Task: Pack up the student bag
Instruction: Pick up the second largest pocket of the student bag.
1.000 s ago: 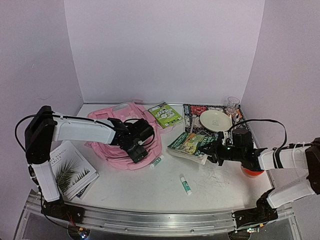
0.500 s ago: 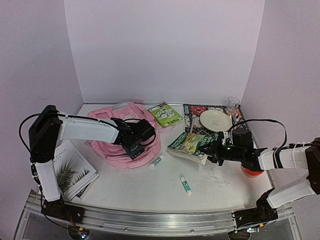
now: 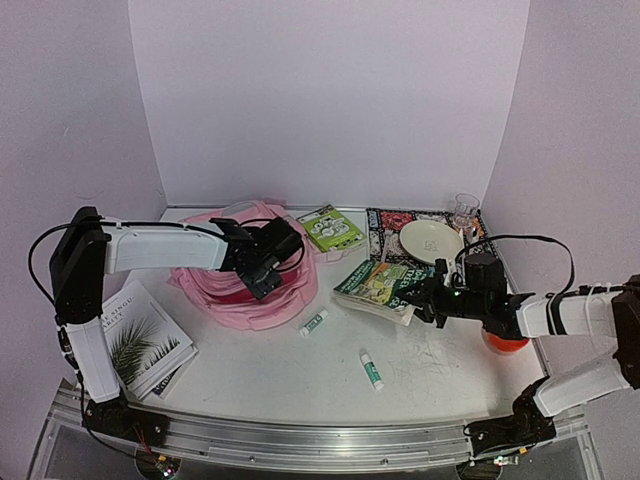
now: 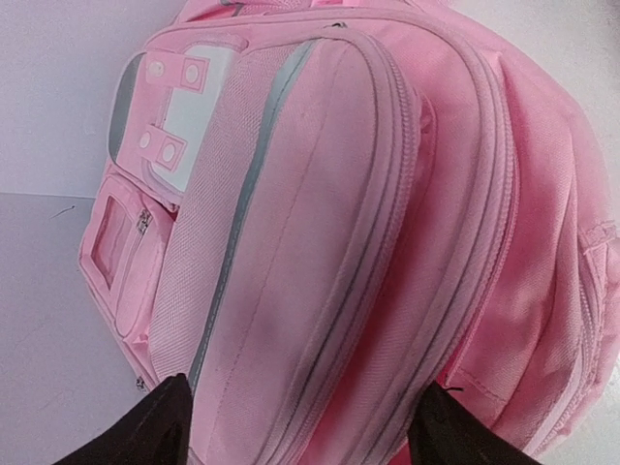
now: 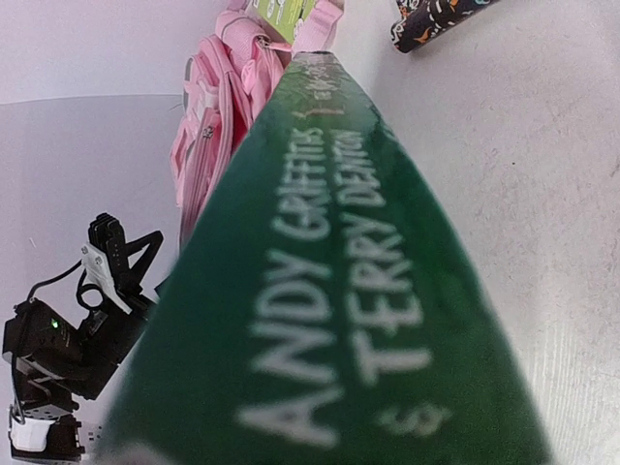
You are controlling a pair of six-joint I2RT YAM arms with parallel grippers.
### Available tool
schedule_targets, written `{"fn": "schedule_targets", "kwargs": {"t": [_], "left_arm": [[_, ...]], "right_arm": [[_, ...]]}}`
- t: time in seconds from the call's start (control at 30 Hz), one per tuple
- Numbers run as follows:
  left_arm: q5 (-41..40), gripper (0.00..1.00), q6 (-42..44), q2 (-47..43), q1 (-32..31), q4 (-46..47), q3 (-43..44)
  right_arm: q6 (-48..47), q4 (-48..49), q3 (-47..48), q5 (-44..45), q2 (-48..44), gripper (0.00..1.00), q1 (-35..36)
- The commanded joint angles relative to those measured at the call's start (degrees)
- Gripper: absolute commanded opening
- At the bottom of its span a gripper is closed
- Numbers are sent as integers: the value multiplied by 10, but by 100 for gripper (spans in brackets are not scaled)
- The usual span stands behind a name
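left arm reaches across from the left edge of the table (image 3: 300,385), its claw (image 3: 258,275) over the pink bag (image 3: 215,290), which lies near the back left corner. its wrist view shows the fingers (image 4: 145,436) wide apart, astride the bag's front pocket. right arm lies low by the right edge, claw (image 3: 422,298) clamped on a green book (image 3: 380,285). only its wrist view shows the spine lettering.

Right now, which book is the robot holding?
The dark green book with Andy Griffiths on its spine, clamped in the right gripper. The palm-leaf book and the small green-white book lie untouched.
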Motion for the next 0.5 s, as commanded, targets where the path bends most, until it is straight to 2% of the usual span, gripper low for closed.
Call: {"fn": "schedule_targets", "kwargs": {"t": [0.0,0.1,0.17,0.27,0.33,0.47], "left_arm": [[-40,59,-2,-1,12,-3,17],[-44,34,2,14,12,-4,20],[-40,20,2,12,12,-4,27],[-27,7,-2,-8,12,-7,43],[-18,0,-6,-20,12,-12,58],[9,0,-27,-29,12,-44,108]], "right_arm": [[-14,49,39,-17,-16,0,4],[-14,49,43,-17,-21,0,5],[-14,49,49,-18,-24,0,7],[-12,49,58,-17,-27,0,16],[-10,50,68,-14,-27,0,25],[-3,59,94,-5,-22,0,51]]}}
